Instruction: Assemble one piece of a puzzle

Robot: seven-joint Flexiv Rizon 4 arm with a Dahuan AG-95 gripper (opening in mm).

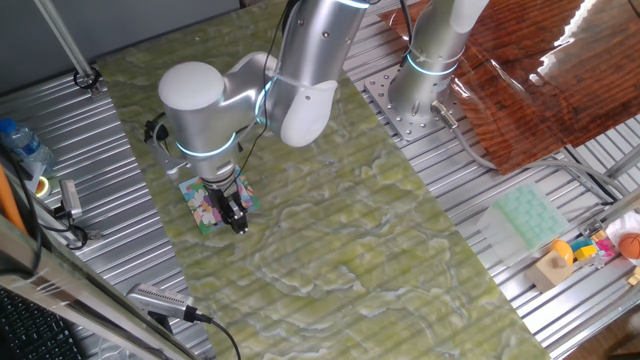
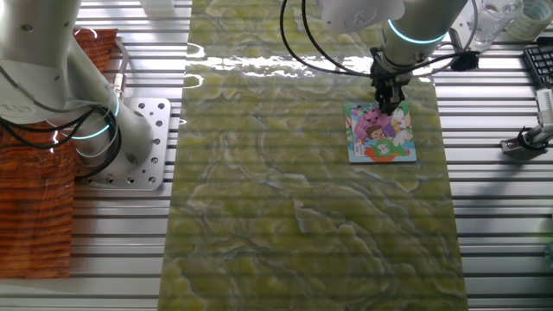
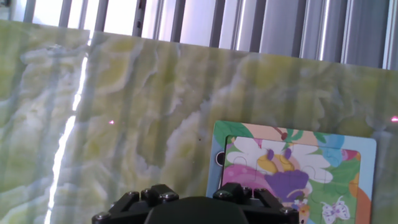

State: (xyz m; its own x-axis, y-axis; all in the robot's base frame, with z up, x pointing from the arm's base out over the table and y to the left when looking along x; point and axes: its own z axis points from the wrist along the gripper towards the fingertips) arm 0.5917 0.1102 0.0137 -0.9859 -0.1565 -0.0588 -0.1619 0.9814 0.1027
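The puzzle (image 2: 381,131) is a small square cartoon jigsaw with a blue edge, lying flat on the green marbled mat. It also shows in both fixed views (image 1: 207,205) and at the lower right of the hand view (image 3: 292,171). My gripper (image 2: 390,100) hangs straight down over the puzzle's far edge, low and close to it; in one fixed view the gripper (image 1: 236,218) covers part of the puzzle. Its dark fingers are partly open. The hand view shows the gripper's two black fingers, apart. The piece is not visible in any view.
The green marbled mat (image 1: 340,230) covers the middle of the ribbed metal table. A second arm's base (image 2: 130,142) stands beside the mat. A pale green moulded tray (image 1: 528,215) and small toys (image 1: 585,250) lie off the mat. Cables and tools (image 1: 160,300) lie along one edge.
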